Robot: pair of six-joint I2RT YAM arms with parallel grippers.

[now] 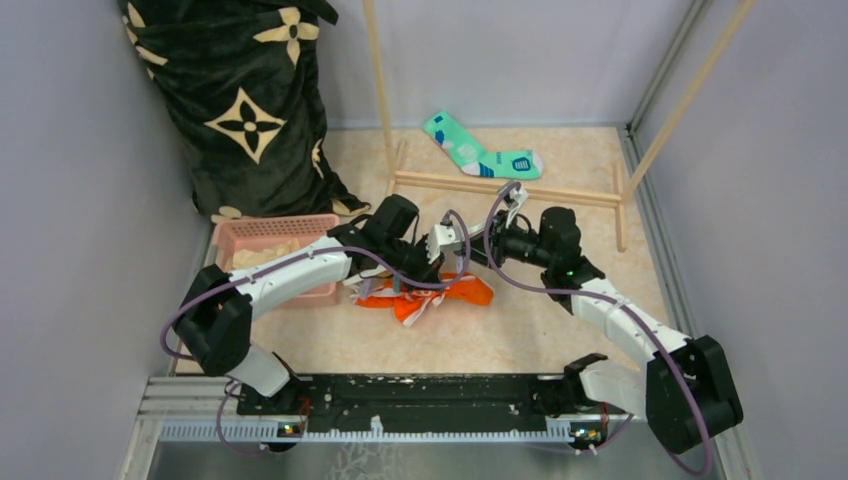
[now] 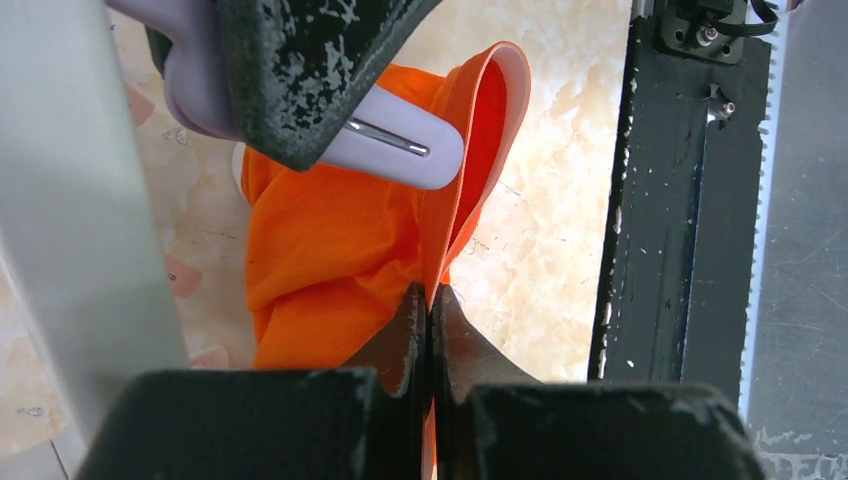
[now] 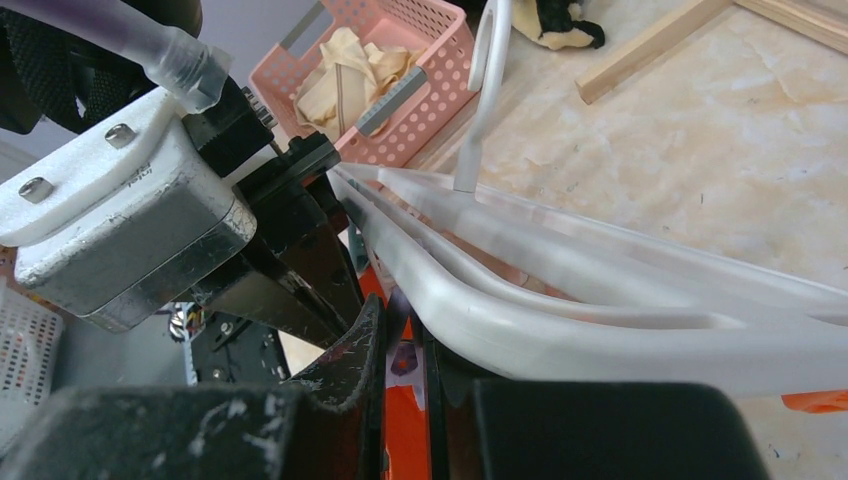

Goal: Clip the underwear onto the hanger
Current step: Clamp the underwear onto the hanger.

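Pinched shut in the left hand (image 2: 430, 295), the underwear (image 2: 330, 250) rises off the tabletop (image 1: 520, 340) under the hanger (image 3: 560, 330). Nearly closed, the right hand (image 3: 402, 340) squeezes a lavender clothespin (image 2: 400, 150). No clip seems fastened yet.

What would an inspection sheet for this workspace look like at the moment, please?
Surface: beige marbled tabletop, no spills seen.
Job's things: orange underwear bunched between the arms; white hanger lying across the right end effector's fingers.
Clutter: pink basket holding cream cloth; teal sock; dark floral bundle.
Grippers: left end effector shut on the underwear's edge; right end effector appears closed on a lavender clothespin.
Cables: purple cables loop along both arms.
Surroundings: wooden rack at the back; grey walls.
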